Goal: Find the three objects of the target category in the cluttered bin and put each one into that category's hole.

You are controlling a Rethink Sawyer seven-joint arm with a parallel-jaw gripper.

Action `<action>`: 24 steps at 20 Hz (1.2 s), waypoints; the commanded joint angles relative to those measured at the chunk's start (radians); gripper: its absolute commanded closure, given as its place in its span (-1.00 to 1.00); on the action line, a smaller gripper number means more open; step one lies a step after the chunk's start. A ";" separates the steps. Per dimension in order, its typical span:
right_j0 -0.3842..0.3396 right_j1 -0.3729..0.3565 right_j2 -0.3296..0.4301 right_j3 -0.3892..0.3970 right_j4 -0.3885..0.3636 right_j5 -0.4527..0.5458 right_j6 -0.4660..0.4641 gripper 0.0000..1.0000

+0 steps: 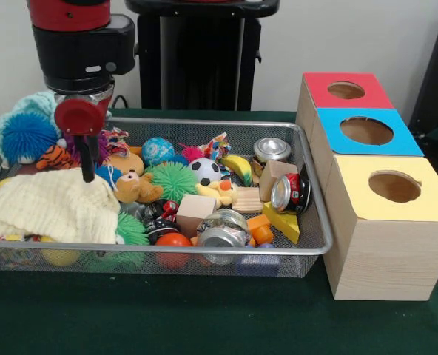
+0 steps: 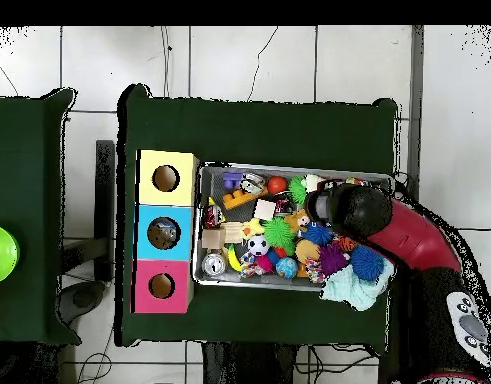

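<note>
At the left end of the wire-mesh bin (image 1: 308,222), the gripper (image 1: 88,166) hangs over a ribbed cream knitted cloth (image 1: 52,203); a single dark finger shows below the red disc, so whether it is apart or together cannot be told. Behind it sits a blue spiky ball (image 1: 27,137). Further right lie a green spiky ball (image 1: 172,180), a soccer ball (image 1: 205,171) and a plain wooden cube (image 1: 195,208). Three shiny metal cans follow: a crushed can (image 1: 220,231) lying with its end toward the camera, an upright can (image 1: 271,150), and a red can (image 1: 291,192) lying on its side, its top facing left. Right of the bin stand three wooden boxes, with round holes in their red lid (image 1: 346,90), blue lid (image 1: 366,131) and yellow lid (image 1: 393,186).
</note>
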 commanded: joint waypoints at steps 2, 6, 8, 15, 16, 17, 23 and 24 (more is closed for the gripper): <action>0.151 0.061 -0.210 -0.031 0.046 0.144 0.350 -1.00; 0.189 0.056 -0.240 -0.045 -0.056 0.080 0.175 -1.00; 0.191 0.064 -0.243 -0.035 -0.044 0.048 0.172 -1.00; 0.170 0.078 -0.222 -0.053 0.017 0.081 0.153 -1.00; 0.170 0.076 -0.221 -0.051 0.015 0.076 0.146 -1.00; 0.169 0.074 -0.220 -0.048 0.013 0.070 0.140 -1.00; 0.175 0.080 -0.224 -0.047 0.037 0.069 0.166 -1.00; 0.162 0.078 -0.208 -0.041 0.037 0.054 0.143 -1.00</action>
